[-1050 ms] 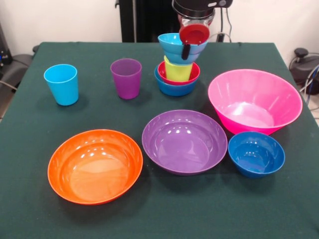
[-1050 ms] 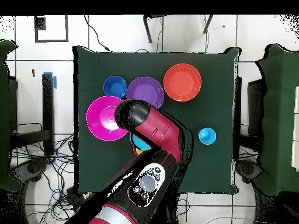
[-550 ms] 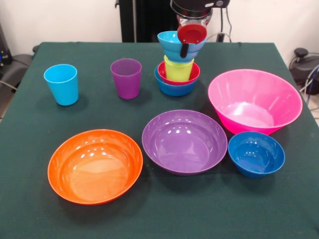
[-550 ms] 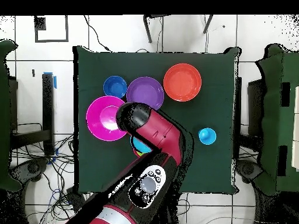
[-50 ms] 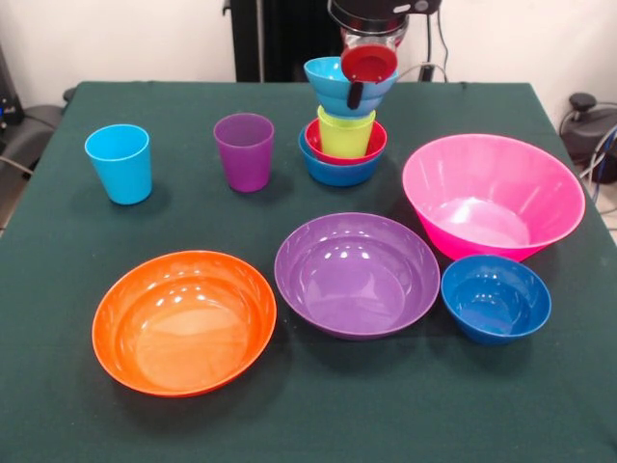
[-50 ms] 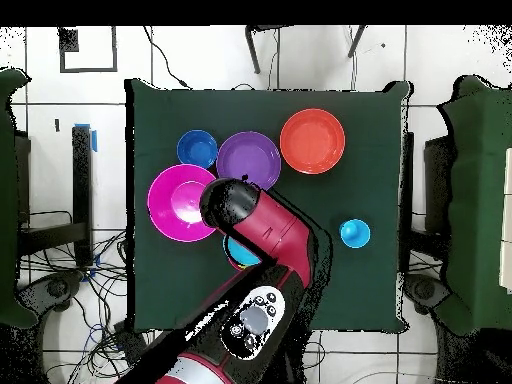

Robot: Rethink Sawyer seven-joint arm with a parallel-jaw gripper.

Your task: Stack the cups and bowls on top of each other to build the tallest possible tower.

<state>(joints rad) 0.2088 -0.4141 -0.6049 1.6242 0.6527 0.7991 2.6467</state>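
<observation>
Cyan bowl [image 5: 339, 85] held aloft, unlabelled, by gripper [image 5: 359, 85].

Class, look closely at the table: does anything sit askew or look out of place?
Yes. At the table's far side, the cyan bowl is held tilted just above the lime green cup, with the gripper at its rim. Everything else stands upright.

Arm reaching in from above, gripper low at the far side of the table.

The gripper [image 5: 359, 85] is seen with one dark finger [image 5: 356, 98] hanging down; the other finger is hidden, so its opening cannot be judged. From overhead, the red and black arm [image 6: 262, 232] is shown, bent at the elbow.
</observation>
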